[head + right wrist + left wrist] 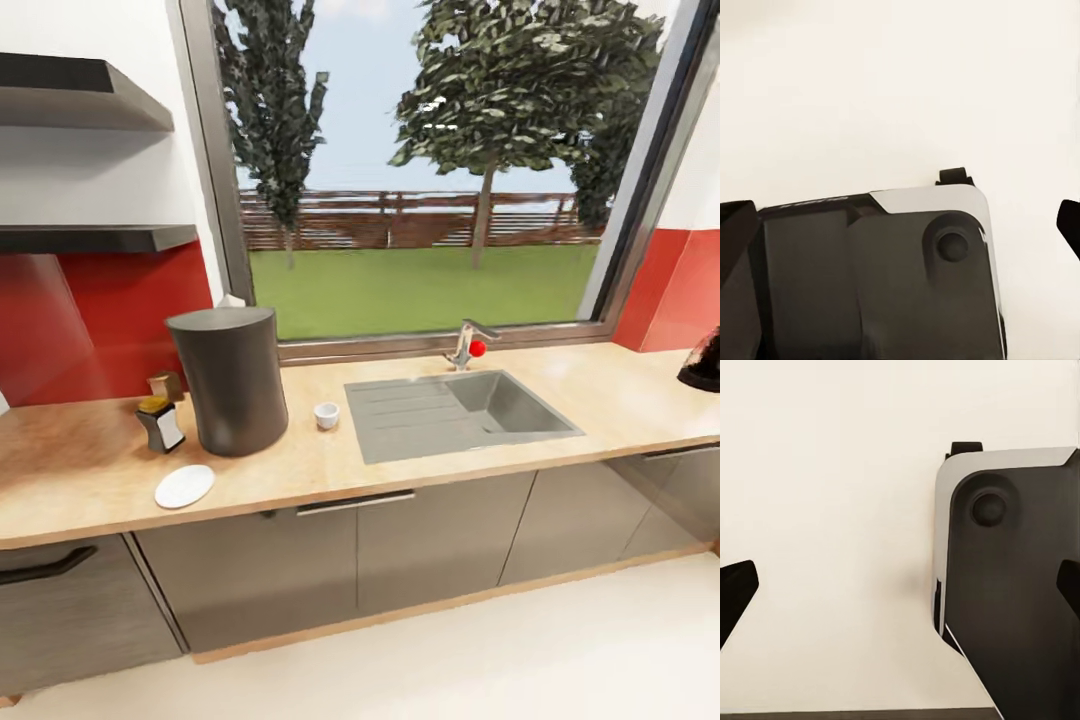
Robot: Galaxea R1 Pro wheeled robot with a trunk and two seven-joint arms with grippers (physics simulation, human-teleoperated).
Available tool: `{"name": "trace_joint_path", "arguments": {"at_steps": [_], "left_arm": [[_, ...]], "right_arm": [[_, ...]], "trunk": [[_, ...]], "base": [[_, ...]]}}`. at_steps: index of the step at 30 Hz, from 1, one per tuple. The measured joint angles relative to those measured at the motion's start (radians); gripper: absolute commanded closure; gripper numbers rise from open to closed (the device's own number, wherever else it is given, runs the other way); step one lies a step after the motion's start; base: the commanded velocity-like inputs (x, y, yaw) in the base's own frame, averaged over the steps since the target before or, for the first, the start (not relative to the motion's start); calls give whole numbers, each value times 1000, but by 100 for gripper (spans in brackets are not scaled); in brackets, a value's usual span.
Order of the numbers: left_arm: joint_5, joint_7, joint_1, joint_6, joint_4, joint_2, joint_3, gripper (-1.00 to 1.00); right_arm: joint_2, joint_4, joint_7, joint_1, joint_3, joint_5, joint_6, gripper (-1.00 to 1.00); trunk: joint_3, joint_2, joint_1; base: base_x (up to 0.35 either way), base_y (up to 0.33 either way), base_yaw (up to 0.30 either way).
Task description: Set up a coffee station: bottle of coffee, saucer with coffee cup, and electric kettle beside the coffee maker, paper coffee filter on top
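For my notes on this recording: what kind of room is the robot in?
A home kitchen, most likely: a wood-grain countertop over grey cabinet fronts, a steel sink with a tap, and a coffee maker standing nearby.

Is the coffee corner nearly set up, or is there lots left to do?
Partly. The coffee maker stands on the worktop, with the coffee bottle beside it and the saucer in front. A bit of white behind its top may be the filter. Left: the cup sits on the bare worktop, not the saucer, and the kettle is far off at the right end. Both pincers are open and empty.
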Motion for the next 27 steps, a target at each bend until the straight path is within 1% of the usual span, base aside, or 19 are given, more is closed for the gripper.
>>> {"name": "trace_joint_path", "arguments": {"at_steps": [7,12,18,23,25,26,27], "left_arm": [[0,0,0,0,0,0,0,-100],[0,0,0,0,0,0,0,-100],[2,0,0,0,1,-1,0,-100],[3,-1,0,0,1,-24,2,-100],[2,-2,0,0,1,-42,2,-100],[-4,-3,1,2,2,-57,-1,-100],[-6,-3,1,3,2,-57,-4,-100]], "right_arm": [[-1,1,-3,0,0,0,0,-100],[-19,-1,2,0,0,-2,0,-100],[-20,-1,4,0,0,-1,3,-100],[-16,-1,2,0,1,0,1,-100],[-14,-1,1,0,1,1,1,-100],[-13,-1,0,0,2,1,1,-100],[-13,-1,-1,0,2,2,1,-100]], "trunk": [[0,0,0],[0,0,0],[-1,0,0],[-3,0,0],[-4,0,0],[-4,0,0],[-5,0,0]], "base": [[0,0,-300],[0,0,-300],[0,0,-300],[0,0,-300],[0,0,-300],[64,-39,-299],[94,-59,-299]]}}
